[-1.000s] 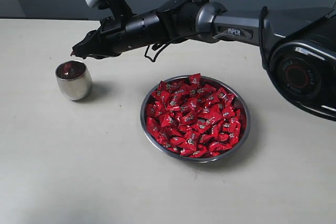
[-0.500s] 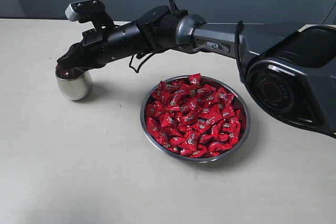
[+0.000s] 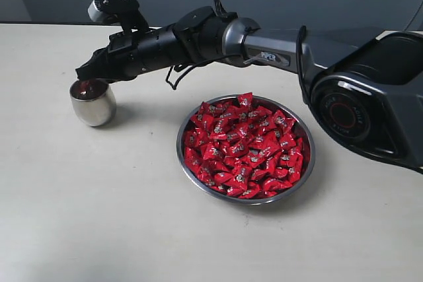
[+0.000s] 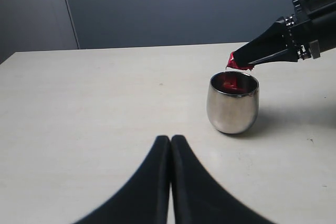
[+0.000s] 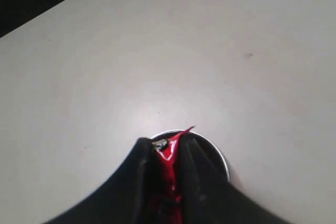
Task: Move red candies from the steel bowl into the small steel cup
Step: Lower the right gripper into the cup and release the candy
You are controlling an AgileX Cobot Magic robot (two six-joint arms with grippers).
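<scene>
Candy point(image 5: 169, 153), red and pinched lengthwise between the right fingers point(image 5: 202, 182), hangs just above the cup point(image 4: 232, 103), whose mouth lies straight below them, while the left fingers point(image 4: 152, 182) rest clenched, empty, farther off.

Pale table point(image 3: 99, 229): small steel cup point(image 3: 92, 107) upright; steel bowl point(image 3: 197, 183) apart from it, nearer centre.

White lettering on the right arm's point(image 3: 291, 47) forearm link point(image 3: 268, 56): reads "PIPER", small and soft in the exterior view. Candies point(image 3: 248, 146): each wrapper carries a small silver-white mark, too small to read. Ring markings on the arm's big joint cap point(image 3: 344, 110): illegible. Wrist views: no text.
</scene>
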